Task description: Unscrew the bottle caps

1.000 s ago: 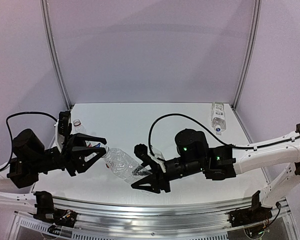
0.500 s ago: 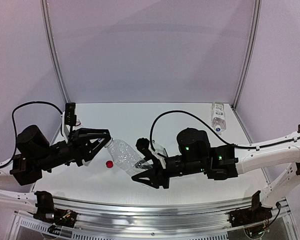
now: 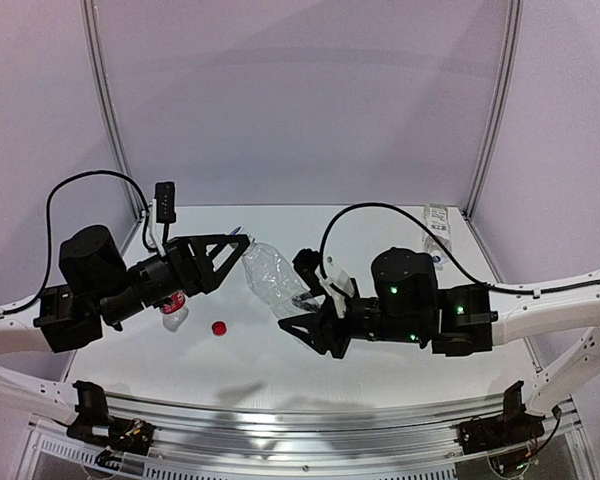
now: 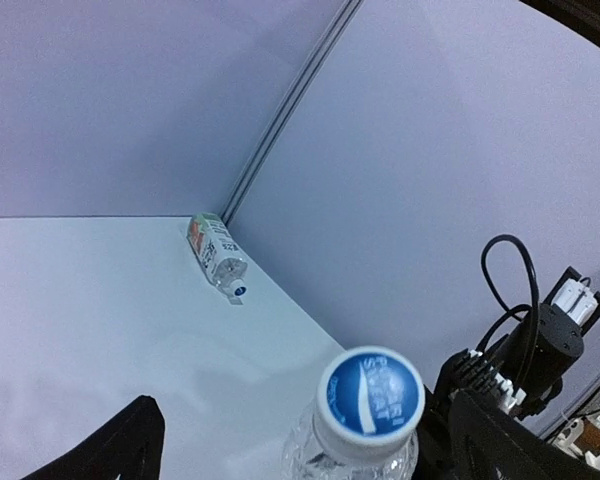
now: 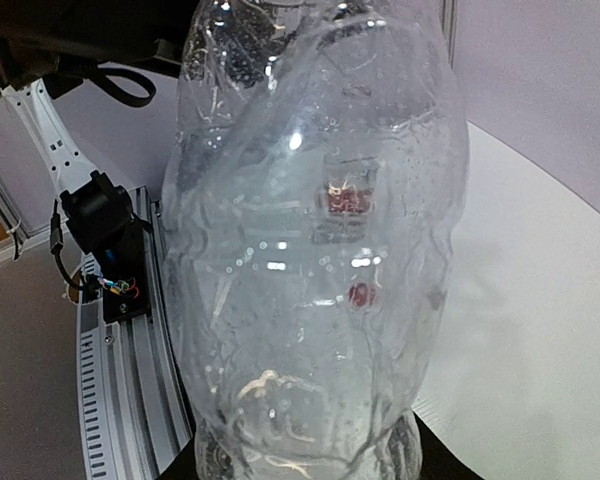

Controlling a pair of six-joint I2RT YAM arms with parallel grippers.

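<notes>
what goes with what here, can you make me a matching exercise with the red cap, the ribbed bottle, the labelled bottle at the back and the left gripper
Things:
1. red cap
2. ribbed bottle
3. white-and-green-labelled bottle
4. left gripper

States:
A. lying in the far right corner of the table
B. open, facing the blue-and-white cap
C. loose on the table, off any bottle
D. held off the table by the right gripper

Pairs: 1-C, 2-D, 3-A, 4-B
</notes>
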